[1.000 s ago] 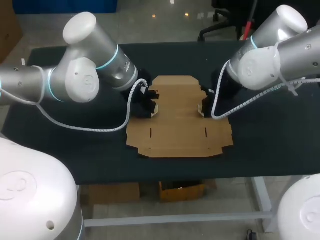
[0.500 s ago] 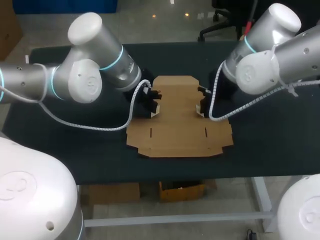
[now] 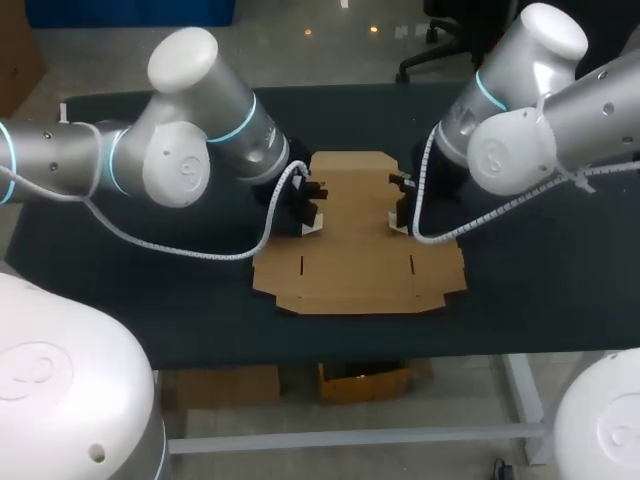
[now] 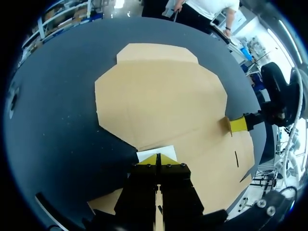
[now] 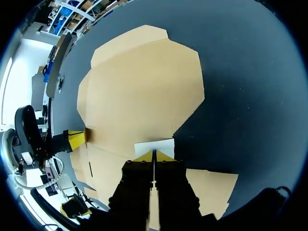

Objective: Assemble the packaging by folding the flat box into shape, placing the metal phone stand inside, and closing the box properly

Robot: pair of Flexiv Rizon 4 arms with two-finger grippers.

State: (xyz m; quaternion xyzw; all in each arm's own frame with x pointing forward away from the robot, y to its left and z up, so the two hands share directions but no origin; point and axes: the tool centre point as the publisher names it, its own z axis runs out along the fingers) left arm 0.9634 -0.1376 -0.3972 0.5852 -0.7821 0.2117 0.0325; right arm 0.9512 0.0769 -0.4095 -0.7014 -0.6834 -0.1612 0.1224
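– Dark desk (image 3: 540, 260) on my feed, both arms over it. What do you want first?

– The grippers.

– My left gripper (image 4: 158, 160) is clenched. In its wrist view I see the two yellow tips pressed together with only a thin seam between them. They sit at a small white patch (image 4: 153, 153) on the edge of the flat box (image 3: 355, 260). I can't tell whether any cardboard is pinched between them. My right gripper (image 5: 153, 156) looks the same, tips closed tight at a second white patch (image 5: 154, 146) on the opposite edge.

– Where on the box, exactly?

– From the head view, the left gripper is in the notch on the box's 9 o'clock side and the right gripper is in the notch at 3 o'clock. Each wrist view shows the other arm's yellow tip off to the side across the cardboard, at the right in the left view and at the left in the right view.

– And the box itself?

– Unfolded, lying flat in the middle of the desk. Its narrower flap with clipped corners points to 12 o'clock. The wide panel with two short slits is at 6 o'clock, close to the desk's near edge.

– Arms?

– The left arm comes in from 9 o'clock and the right from about 2 o'clock. A white coiled cable (image 3: 180, 250) loops from the left arm over the desk, at the box's 8 o'clock.
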